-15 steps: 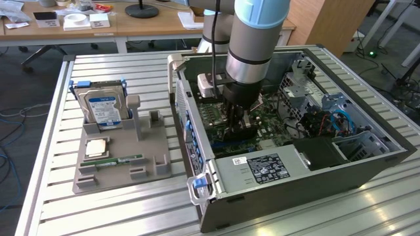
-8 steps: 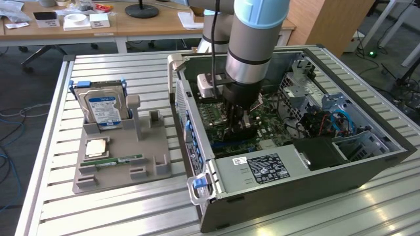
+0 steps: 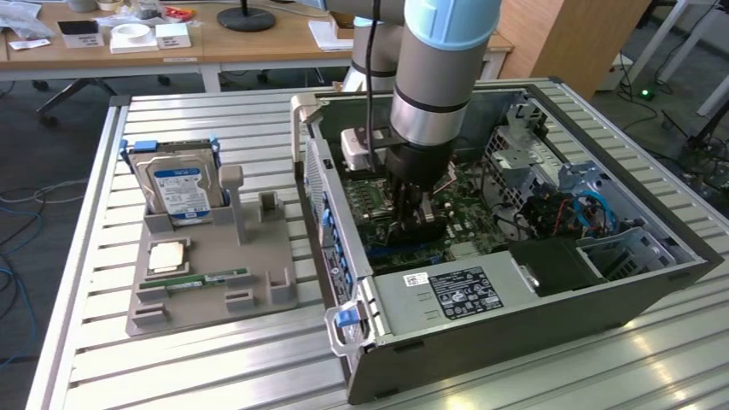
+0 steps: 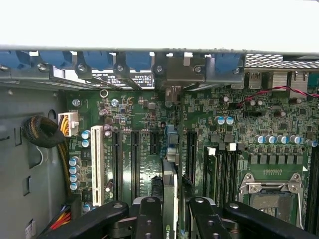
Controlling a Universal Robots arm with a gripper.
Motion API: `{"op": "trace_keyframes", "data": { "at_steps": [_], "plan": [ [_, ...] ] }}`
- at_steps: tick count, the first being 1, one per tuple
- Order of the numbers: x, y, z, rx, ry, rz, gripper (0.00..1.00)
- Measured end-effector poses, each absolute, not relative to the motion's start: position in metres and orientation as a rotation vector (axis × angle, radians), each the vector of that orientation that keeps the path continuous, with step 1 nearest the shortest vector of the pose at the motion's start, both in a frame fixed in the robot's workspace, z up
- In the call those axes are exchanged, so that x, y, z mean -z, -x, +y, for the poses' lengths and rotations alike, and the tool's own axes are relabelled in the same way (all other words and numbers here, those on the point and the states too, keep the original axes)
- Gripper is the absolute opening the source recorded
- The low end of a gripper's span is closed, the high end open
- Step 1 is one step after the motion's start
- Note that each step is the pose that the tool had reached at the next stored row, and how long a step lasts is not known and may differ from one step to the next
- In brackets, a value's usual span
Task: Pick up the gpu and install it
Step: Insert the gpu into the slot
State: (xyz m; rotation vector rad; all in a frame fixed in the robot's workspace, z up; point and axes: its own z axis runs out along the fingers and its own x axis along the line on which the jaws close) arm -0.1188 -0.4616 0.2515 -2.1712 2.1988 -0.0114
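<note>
Gripping the gpu (image 4: 169, 199) edge-on, end effector (image 4: 172, 219) clenched on it, low over the motherboard (image 4: 149, 124) slots inside the computer case (image 3: 638, 290); hard drive (image 3: 183, 184) on bench (image 3: 217, 367) rack.

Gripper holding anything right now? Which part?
Yes: the gripper holds the gpu edge-on by its upper edge, one finger on each face, above the motherboard slots.

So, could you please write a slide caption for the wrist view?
Gripper holding the gpu edge-on above the motherboard slots inside the open case.

green mobo (image 4: 149, 124), blue-white HDD label (image 3: 183, 190)
</note>
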Motion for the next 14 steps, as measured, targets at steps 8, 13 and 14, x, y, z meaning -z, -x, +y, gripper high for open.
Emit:
{"op": "trace_keyframes", "data": {
  "at_steps": [8,13,14],
  "plan": [
    [-0.2509,0.119,-0.4616,0.011,2.172,2.198,0.25],
    [-0.2506,0.119,-0.4616,0.011,2.172,2.198,0.25],
    [-0.2506,0.119,-0.4616,0.011,2.172,2.198,0.25]
  ]
}}
